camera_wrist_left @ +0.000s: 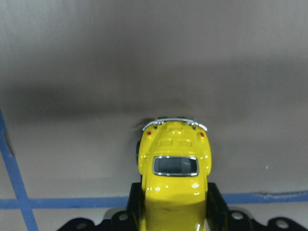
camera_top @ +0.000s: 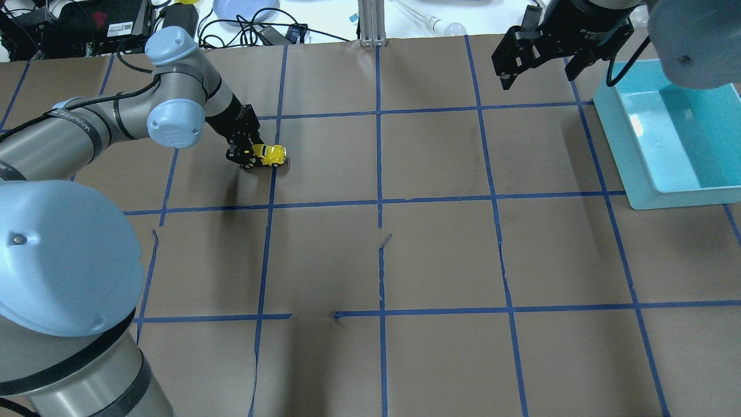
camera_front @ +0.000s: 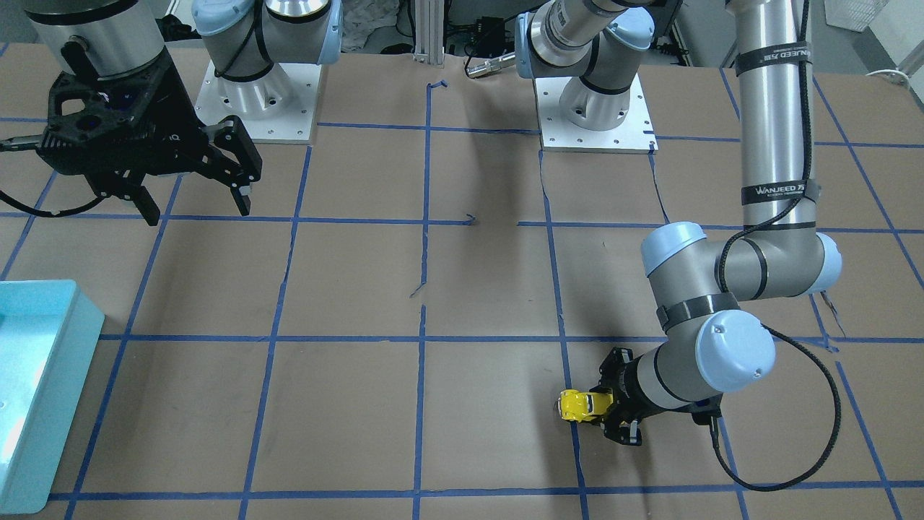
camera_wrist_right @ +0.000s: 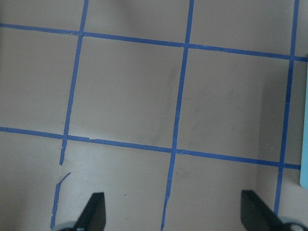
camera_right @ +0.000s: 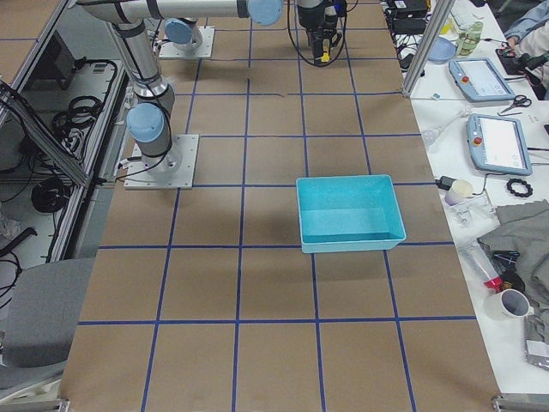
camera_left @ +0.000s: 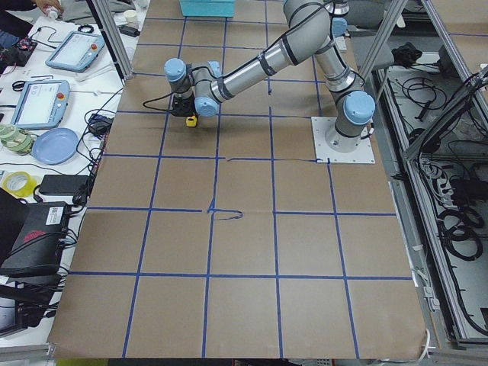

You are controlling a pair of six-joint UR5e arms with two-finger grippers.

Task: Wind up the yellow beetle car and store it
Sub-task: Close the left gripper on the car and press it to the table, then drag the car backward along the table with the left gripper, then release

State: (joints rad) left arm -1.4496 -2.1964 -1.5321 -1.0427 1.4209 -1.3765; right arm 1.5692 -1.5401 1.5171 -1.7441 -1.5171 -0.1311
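Wrist, front and top views show left gripper (camera_wrist_left: 174,204) fingers (camera_wrist_left: 134,202) clamping yellow beetle car (camera_wrist_left: 174,163) over desk's (camera_top: 440,255) far half, open desk ahead; right gripper (camera_front: 198,209) fingers wide.

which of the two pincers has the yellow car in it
The left pincer: it is down at the table, shut on the yellow beetle car. The right pincer hangs open and empty near the teal bin.
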